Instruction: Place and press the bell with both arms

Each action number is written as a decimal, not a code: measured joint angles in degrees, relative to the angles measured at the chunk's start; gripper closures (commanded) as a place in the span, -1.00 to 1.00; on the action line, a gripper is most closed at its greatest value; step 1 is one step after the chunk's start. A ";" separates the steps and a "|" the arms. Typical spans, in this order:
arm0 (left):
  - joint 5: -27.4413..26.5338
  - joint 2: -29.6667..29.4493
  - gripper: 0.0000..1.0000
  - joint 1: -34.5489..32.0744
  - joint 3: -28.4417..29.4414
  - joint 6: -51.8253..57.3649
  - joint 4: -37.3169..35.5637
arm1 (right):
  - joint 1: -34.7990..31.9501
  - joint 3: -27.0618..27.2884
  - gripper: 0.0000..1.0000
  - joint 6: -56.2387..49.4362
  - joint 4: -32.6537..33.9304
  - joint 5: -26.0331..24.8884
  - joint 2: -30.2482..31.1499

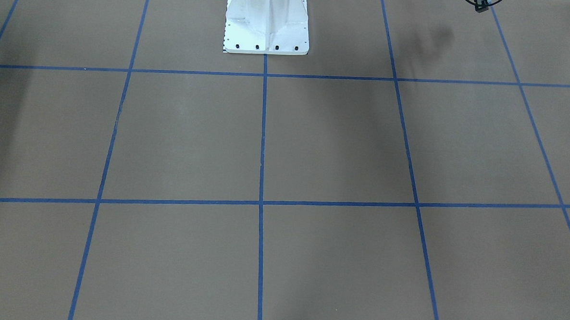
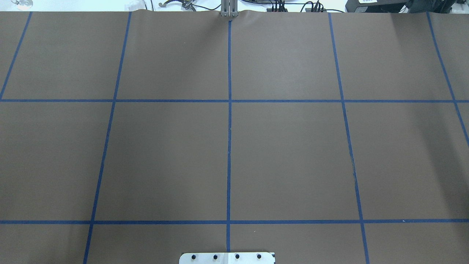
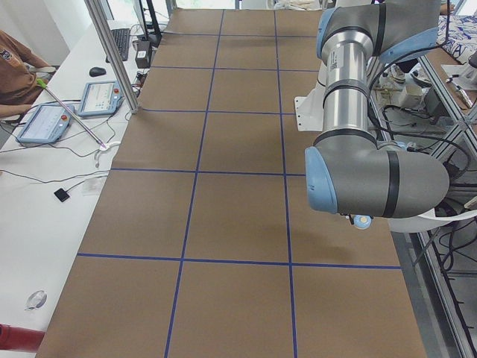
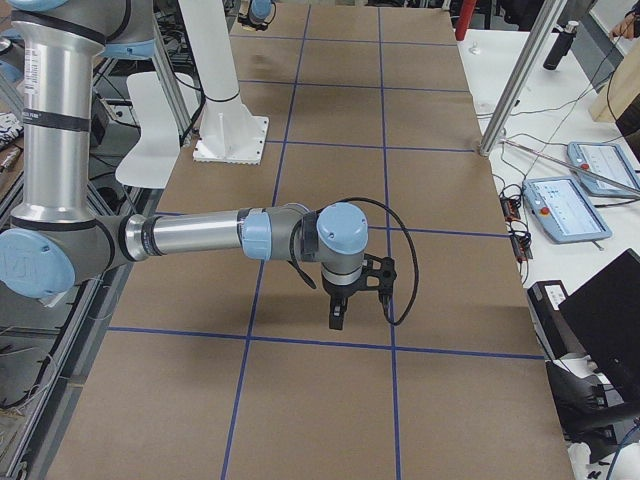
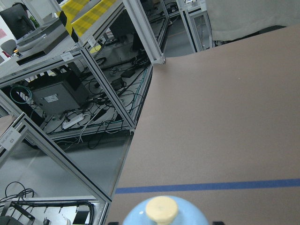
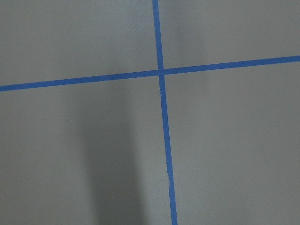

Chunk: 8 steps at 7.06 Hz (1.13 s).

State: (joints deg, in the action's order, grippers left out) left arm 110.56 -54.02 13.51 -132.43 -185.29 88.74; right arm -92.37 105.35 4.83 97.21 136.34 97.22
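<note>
The bell (image 5: 161, 212), a light-blue dome with a cream button, fills the bottom edge of the left wrist view, held over the brown table near its edge. It also shows as a small round shape, the bell (image 3: 363, 221), under the near left arm (image 3: 373, 179). My left gripper (image 1: 481, 3) peeks in black at the top right of the front view, shut on the bell. My right gripper (image 4: 340, 312) hangs point-down well above the table by a blue tape line. It shows only in the exterior right view, and it is open.
A white pedestal base (image 1: 266, 29) stands at the robot's side of the brown table (image 2: 285, 154), which is marked with a blue tape grid. Beyond the table's edge are metal frames and cables (image 5: 70, 103). Tablets (image 3: 45, 123) and a post (image 3: 112, 52) stand on the operators' side.
</note>
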 measured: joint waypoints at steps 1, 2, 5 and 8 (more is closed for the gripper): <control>-2.01 -2.57 1.00 -1.55 -0.53 0.22 -0.65 | 0.00 0.02 -1.00 0.00 0.00 0.02 -0.01; -3.47 -6.00 1.00 -3.78 -0.96 1.16 -2.54 | 0.00 0.03 -1.00 0.00 0.00 0.01 -0.01; -5.22 -23.15 1.00 -12.88 -1.49 8.62 -18.06 | 0.00 -0.11 -1.00 -0.06 0.00 -0.20 -0.13; -5.62 -39.20 1.00 -21.18 -1.32 17.46 -32.91 | 0.00 -0.45 -1.00 -0.12 0.10 -0.45 -0.19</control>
State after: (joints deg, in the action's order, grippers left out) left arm 104.93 -93.22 -7.67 -133.74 -167.83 55.84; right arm -92.37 104.89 4.71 97.30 135.89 97.03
